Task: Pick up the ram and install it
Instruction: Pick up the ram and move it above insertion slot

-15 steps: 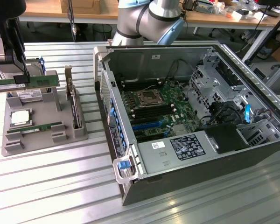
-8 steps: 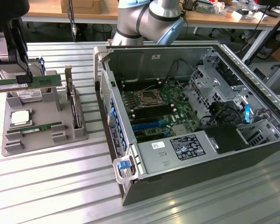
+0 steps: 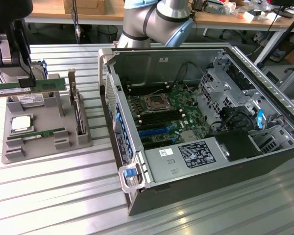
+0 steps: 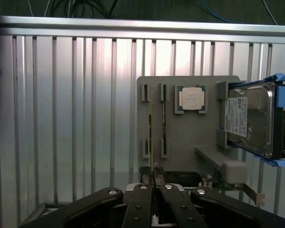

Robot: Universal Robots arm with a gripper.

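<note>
My arm comes in at the top middle of the exterior view, its grey and blue joint above the back wall of the computer case. My end effector hangs at that view's upper left, pointing straight down over the grey tray. It is clenched on the ram, gripping it about midway along. The stick lies level and on edge, clear of the tray, with its white sticker toward the exterior view's left. In the wrist view my fingers are pressed together on the thin edge of the board.

The tray sits on the ribbed metal table at the exterior view's left. It carries:
- a hard drive at the tray's back end
- a square silver processor
- a second green stick lying in a slot
- a wider green card standing on edge at the tray's side nearest the case

The case lies open at the exterior view's right, well apart from the ram. Inside it is the motherboard, with a processor socket and long dark slots on either side of it.
</note>
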